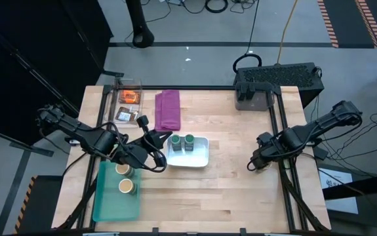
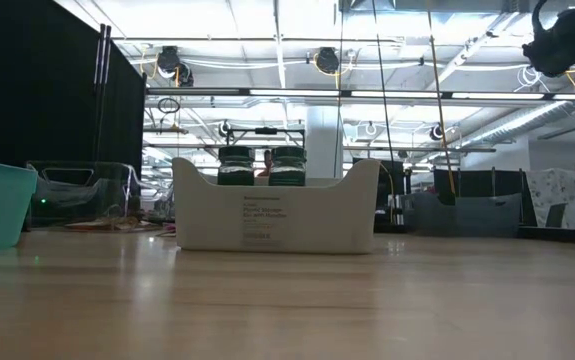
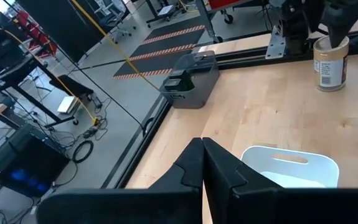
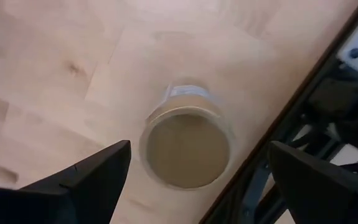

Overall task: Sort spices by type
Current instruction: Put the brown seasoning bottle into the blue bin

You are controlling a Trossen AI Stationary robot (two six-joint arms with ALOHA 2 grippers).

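Right gripper [image 4: 191,177] spread wide over tan jar [image 4: 188,146], positioned for grasp. Left gripper [image 3: 202,168] closed, empty, beside white tray [image 1: 201,159].

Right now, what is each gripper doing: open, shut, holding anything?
Left gripper: shut, holding nothing, near the white tray.
Right gripper: open above a tan-lid jar, not gripping it.

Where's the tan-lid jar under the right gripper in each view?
High: tan-lid jar at the table's right edge, mostly hidden under the right gripper.
Low: not in it.
Left wrist: far off, by the frame rail.
Right wrist: centre, between the open fingers.
Shared landmark: white tray, also in low and left wrist.
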